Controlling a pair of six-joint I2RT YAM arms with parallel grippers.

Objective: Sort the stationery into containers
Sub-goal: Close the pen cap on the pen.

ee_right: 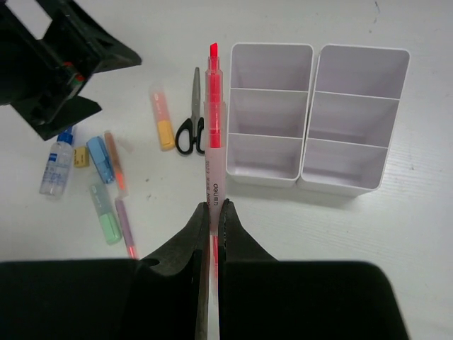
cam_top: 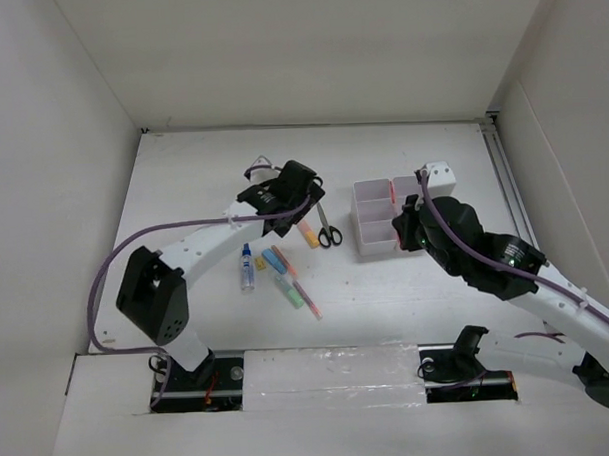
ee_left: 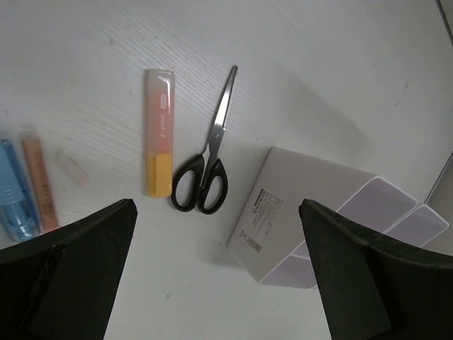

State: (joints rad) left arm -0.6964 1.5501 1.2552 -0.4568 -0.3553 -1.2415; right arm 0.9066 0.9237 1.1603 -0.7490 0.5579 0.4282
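Observation:
My right gripper (ee_right: 214,209) is shut on a thin pink pen (ee_right: 214,127), which points toward the two white divided boxes (ee_right: 306,106). In the top view this gripper (cam_top: 403,228) hovers at the boxes' near side (cam_top: 362,218). My left gripper (ee_left: 216,276) is open and empty, above bare table just short of the black-handled scissors (ee_left: 209,159) and the orange marker (ee_left: 158,134), with a box wall (ee_left: 297,205) to its right. The clear bottle with a blue cap (cam_top: 247,267), a blue marker (cam_top: 274,260), a green marker (cam_top: 289,292) and another pink pen (cam_top: 309,300) lie left of centre.
A thin orange-pink pen (ee_right: 113,159) lies beside the blue marker, and a small yellow piece (ee_right: 81,157) lies near the bottle. White walls (cam_top: 82,146) enclose the table on the left, back and right. The second box (cam_top: 439,173) is partly hidden by my right arm.

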